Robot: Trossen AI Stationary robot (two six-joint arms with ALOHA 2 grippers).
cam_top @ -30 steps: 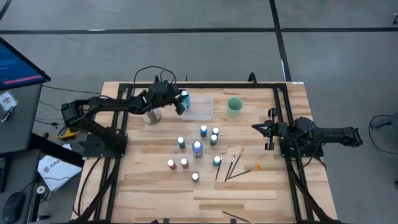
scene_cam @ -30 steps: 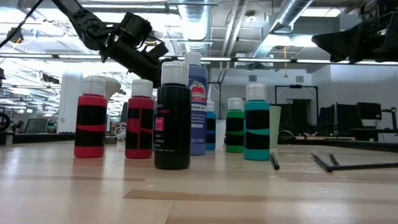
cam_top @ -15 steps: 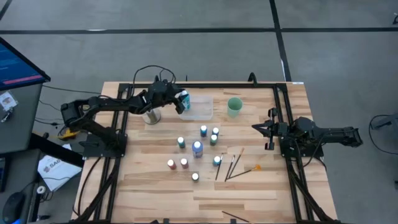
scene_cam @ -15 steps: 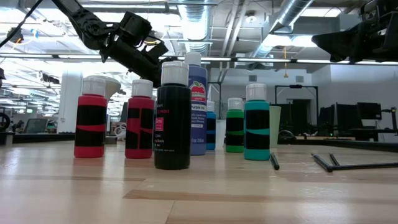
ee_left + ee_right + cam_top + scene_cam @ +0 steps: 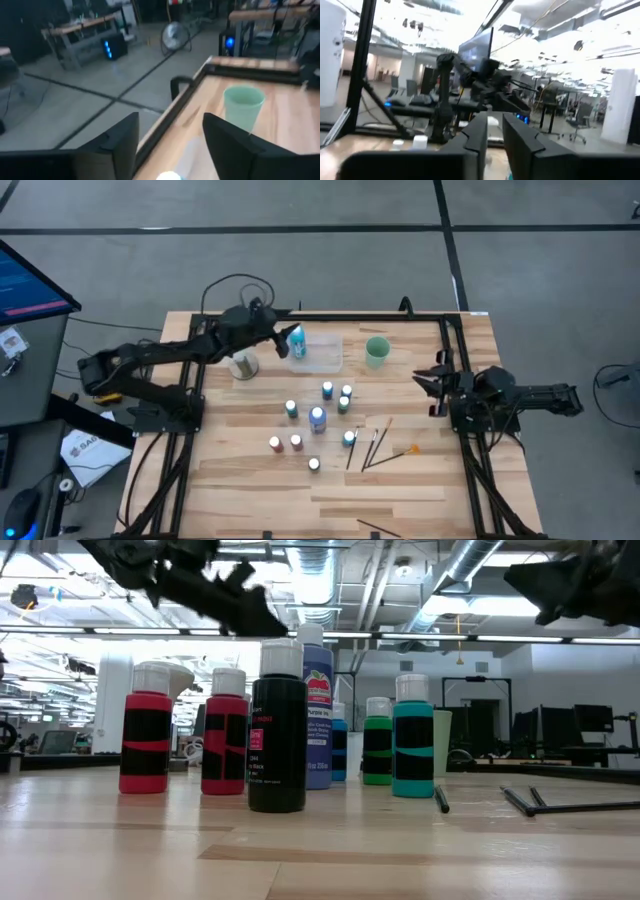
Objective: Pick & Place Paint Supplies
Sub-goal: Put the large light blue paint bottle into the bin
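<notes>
Paint bottles [image 5: 318,418] are clustered upright at mid-desk [image 5: 240,480], with brushes [image 5: 376,445] laid beside them. One blue bottle [image 5: 297,342] is seen standing in the clear tray [image 5: 325,352], just beside the left gripper [image 5: 282,341], whose fingers are held apart. The right gripper [image 5: 428,391] is raised at the desk's right side, its fingers slightly parted around nothing.

From above I can see that the teal bottle [image 5: 297,340] at my left gripper [image 5: 283,341] stands inside the clear tray [image 5: 322,352], my wrist camera cuts its white cap [image 5: 168,176] off at the edge, and my brushes' [image 5: 378,446] tips are too small to read.
</notes>
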